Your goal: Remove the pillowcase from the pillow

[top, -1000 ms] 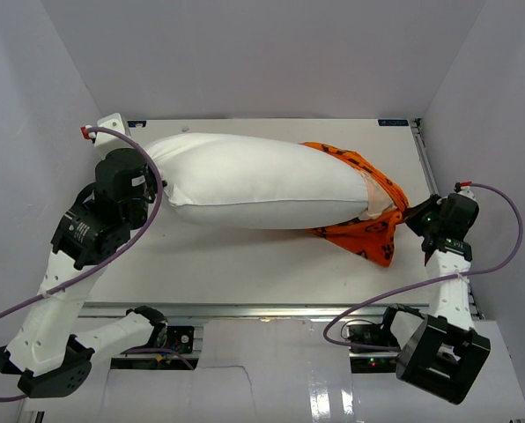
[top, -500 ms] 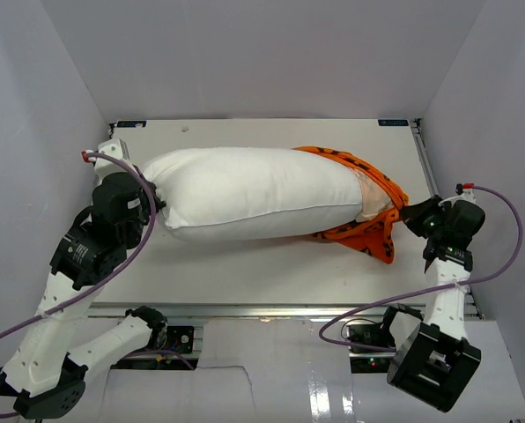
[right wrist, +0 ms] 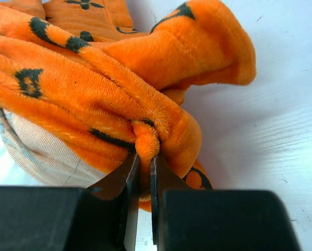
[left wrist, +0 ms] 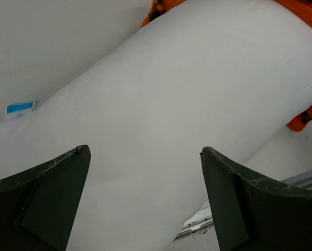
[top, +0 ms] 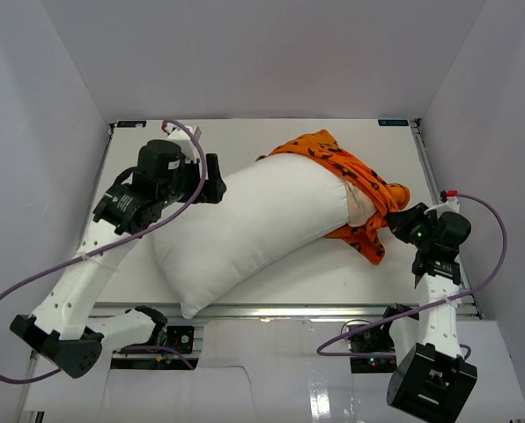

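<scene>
White tabletop [top: 245,141] bears the pillow [top: 262,220], pale walls [top: 262,53] around.

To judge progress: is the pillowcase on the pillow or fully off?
Partly on. The pillowcase is bunched over only the right end of the pillow; the rest is bare white.

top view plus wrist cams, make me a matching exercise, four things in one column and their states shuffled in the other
Things:
1 pillow
2 pillowcase
3 left claw
4 right claw

States:
a shut, pinching a fold
b white, mostly bare, lying diagonally
c open, fingers apart
d orange, bunched at one end

Pairs: 1-b; 2-d; 3-c; 4-a
</scene>
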Tool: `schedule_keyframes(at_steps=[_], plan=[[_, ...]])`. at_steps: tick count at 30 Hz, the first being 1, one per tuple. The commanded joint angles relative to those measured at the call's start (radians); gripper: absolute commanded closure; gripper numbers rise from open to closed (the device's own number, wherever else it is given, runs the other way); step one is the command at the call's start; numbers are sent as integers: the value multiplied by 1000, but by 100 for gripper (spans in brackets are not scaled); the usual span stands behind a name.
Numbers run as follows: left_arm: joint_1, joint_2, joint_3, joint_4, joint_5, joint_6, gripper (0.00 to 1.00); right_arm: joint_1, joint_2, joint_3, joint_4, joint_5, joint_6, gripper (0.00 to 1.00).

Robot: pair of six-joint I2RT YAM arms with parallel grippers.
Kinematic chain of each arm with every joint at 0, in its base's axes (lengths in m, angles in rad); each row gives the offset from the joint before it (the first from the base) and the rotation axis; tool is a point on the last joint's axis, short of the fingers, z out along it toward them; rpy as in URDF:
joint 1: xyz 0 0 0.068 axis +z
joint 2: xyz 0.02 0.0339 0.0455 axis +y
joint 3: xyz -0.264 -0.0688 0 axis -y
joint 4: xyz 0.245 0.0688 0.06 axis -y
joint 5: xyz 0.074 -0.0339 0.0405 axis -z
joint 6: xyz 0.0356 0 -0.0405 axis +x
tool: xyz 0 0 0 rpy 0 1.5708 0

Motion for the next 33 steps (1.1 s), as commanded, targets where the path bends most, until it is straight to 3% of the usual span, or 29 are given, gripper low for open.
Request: schedule_keyframes(at_steps=[1, 3, 5, 10, 12, 17, 19, 20, 22, 23, 30, 33], plan=[[-12, 99, 53, 18, 217, 82, 2, 17, -15, -16, 69, -35, 10, 92], [-48, 154, 54, 33, 230, 81, 2, 25, -18, -17, 69, -34, 10, 92], [-155, 220, 43, 86, 197, 70, 2, 28, -22, -16, 69, -37, 10, 92], [-422, 387, 121, 142, -19, 47, 2, 35, -39, -16, 70, -43, 8, 92], [-477, 496, 179, 141, -87, 27, 2, 37, -42, -14, 70, -43, 7, 92], [-493, 688, 182, 96, -314, -83, 3, 40, -49, -10, 58, -21, -1, 92], [-491, 711, 149, 76, -390, -128, 13, 39, -47, 5, 55, -2, 0, 92], [-493, 711, 135, 70, -414, -144, 41, 40, -47, 10, 55, 8, 5, 92], [-491, 698, 97, 61, -463, -178, 77, 37, -36, 30, 55, 18, 20, 92], [-493, 672, 84, 61, -477, -183, 100, 39, -33, 35, 57, 20, 30, 92], [-488, 477, 1, -8, -619, -232, 100, 37, 31, 113, 54, 121, 53, 92], [-479, 351, -45, -53, -607, -205, 100, 16, 103, 166, 49, 135, 57, 92]])
